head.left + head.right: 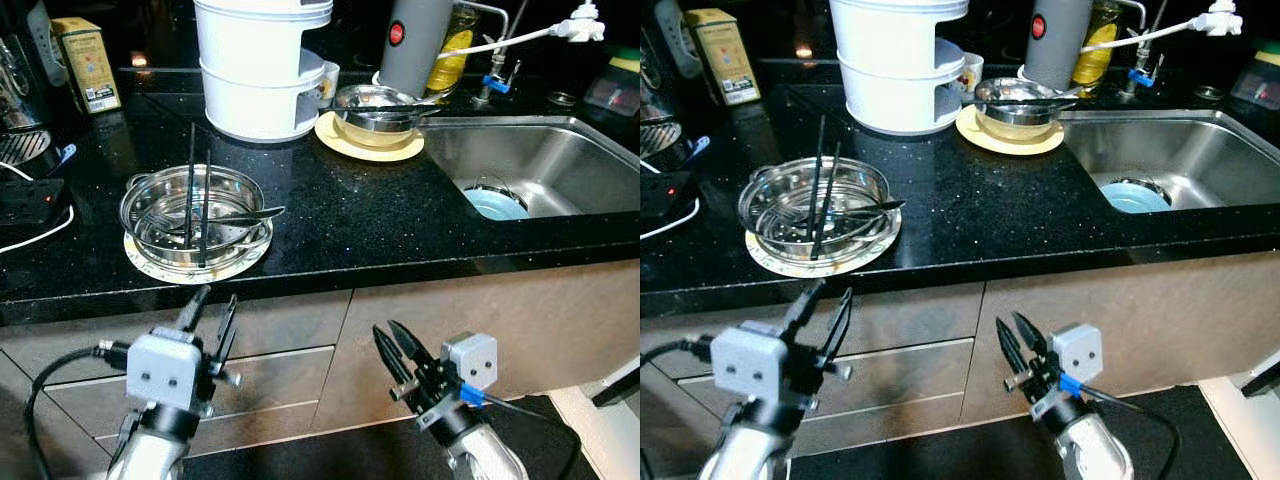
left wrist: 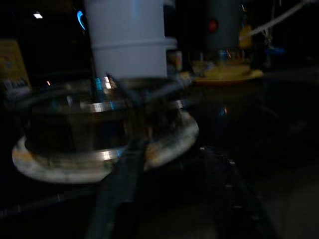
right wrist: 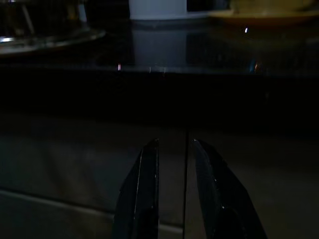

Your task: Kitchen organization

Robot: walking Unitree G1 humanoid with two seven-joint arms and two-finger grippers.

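Steel bowl (image 1: 196, 215) sat on plate (image 1: 150, 266) near counter (image 1: 360, 215) front edge, black chopsticks (image 1: 190, 190) and fork (image 1: 225, 217) inside. Second bowl (image 1: 378, 107) on yellow plate (image 1: 368, 145) beside sink (image 1: 530, 165). Left gripper (image 1: 212, 312) in front of counter edge before bowl, fingers parted. Right gripper (image 1: 393, 345) low before drawers (image 1: 290, 375), fingers narrowly apart.

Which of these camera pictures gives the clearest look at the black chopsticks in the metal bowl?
The left eye view: it looks down on the chopsticks, lying sharp across the metal bowl beside a fork. The right eye view shows them much the same. The left wrist view shows the bowl from the side, dark and blurred. The right wrist view catches just its dim edge.
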